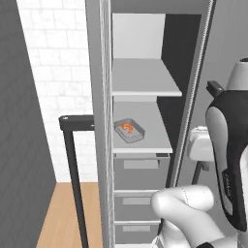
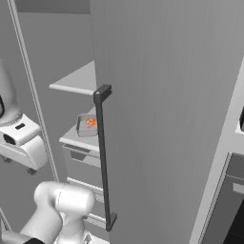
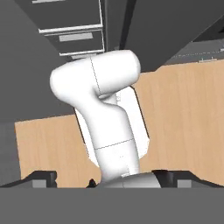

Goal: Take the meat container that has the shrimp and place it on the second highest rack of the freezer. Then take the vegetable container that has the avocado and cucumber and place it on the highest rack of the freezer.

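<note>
— Two white shelves show inside the freezer (image 1: 145,121), right?

— Yes. The highest rack (image 1: 145,78) is bare; the second highest rack (image 1: 152,131) carries the meat container (image 1: 129,131), with grey drawers (image 1: 140,170) directly below it.

— How does that tray lie?

— Flat, near the shelf's left front part, turned at a slant: in the left base view its long axis runs from upper left to lower right. The shrimp (image 1: 127,128) lies curled inside, toward the tray's left end, much smaller than the tray.

— And from the other side?

— The right base view shows the tray partly hidden behind the door's dark bar handle (image 2: 104,157), the shrimp still visible as an orange spot.

— The gripper (image 3: 103,180)?

— Away from the tray, looking down past wooden floor (image 3: 188,122). Its fingers (image 3: 43,178) stand spread wide, with nothing between them.
</note>
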### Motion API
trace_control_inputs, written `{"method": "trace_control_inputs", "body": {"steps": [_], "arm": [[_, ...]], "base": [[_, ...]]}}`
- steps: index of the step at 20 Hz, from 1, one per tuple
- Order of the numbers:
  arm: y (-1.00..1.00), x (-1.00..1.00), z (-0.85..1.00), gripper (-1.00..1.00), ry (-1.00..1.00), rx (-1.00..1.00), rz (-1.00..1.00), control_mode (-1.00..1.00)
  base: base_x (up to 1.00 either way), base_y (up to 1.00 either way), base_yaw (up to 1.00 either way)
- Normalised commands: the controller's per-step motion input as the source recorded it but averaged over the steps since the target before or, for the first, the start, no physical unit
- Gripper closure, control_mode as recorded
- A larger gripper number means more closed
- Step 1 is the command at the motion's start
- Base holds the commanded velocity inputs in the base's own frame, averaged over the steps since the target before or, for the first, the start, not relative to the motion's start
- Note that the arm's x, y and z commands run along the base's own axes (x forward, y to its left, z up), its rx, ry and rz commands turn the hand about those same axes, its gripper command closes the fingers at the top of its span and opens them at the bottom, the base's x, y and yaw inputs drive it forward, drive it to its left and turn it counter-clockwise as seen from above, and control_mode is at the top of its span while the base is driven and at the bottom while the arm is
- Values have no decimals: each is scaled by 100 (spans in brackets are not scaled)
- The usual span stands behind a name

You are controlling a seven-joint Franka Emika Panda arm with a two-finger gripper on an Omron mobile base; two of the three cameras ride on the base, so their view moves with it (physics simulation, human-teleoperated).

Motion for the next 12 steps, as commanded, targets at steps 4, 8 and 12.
{"method": "trace_control_inputs", "body": {"steps": [4,8,12], "arm": [[0,-44,1,-100,0,18,9,-100],[0,-18,0,-100,-2,0,0,100],[0,0,0,-100,0,0,0,100]], "base": [[0,0,0],[-75,0,-3],[-69,-42,-12]]}}
